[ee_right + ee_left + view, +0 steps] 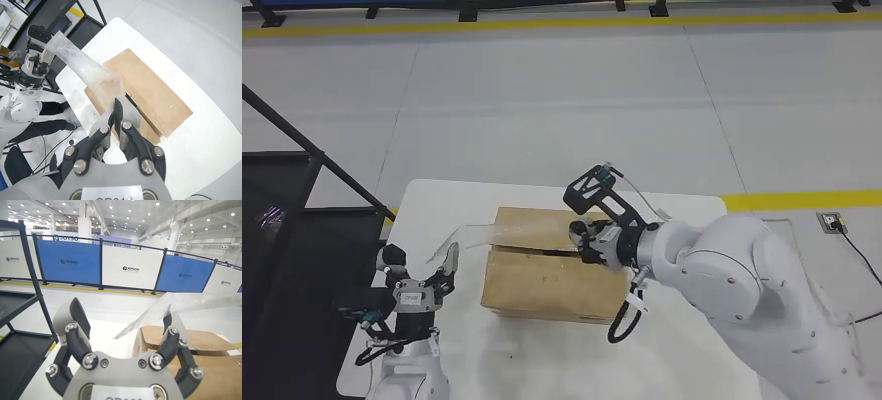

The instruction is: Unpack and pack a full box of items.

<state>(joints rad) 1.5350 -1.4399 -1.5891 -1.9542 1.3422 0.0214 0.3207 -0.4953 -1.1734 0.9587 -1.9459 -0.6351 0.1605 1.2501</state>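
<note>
Floor (542, 90): pale grey and glossy, crossed by a yellow stripe (542, 22).
Fence (130, 270): blue and white perforated panels in black frames stood along that stripe.
Shelving: a black metal rack (19, 313) stood beside the white worktop (442, 210).
Ceiling: high and white, dotted with round lamps (129, 210); a white pillar (85, 217) rose to it.

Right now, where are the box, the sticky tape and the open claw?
box (542, 280): top view, on the brown cardboard near its middle.
tape (79, 60): right wrist view, on the middle of the clear strip.
left gripper (122, 307): left wrist view, midway between its open fingertips.
</note>
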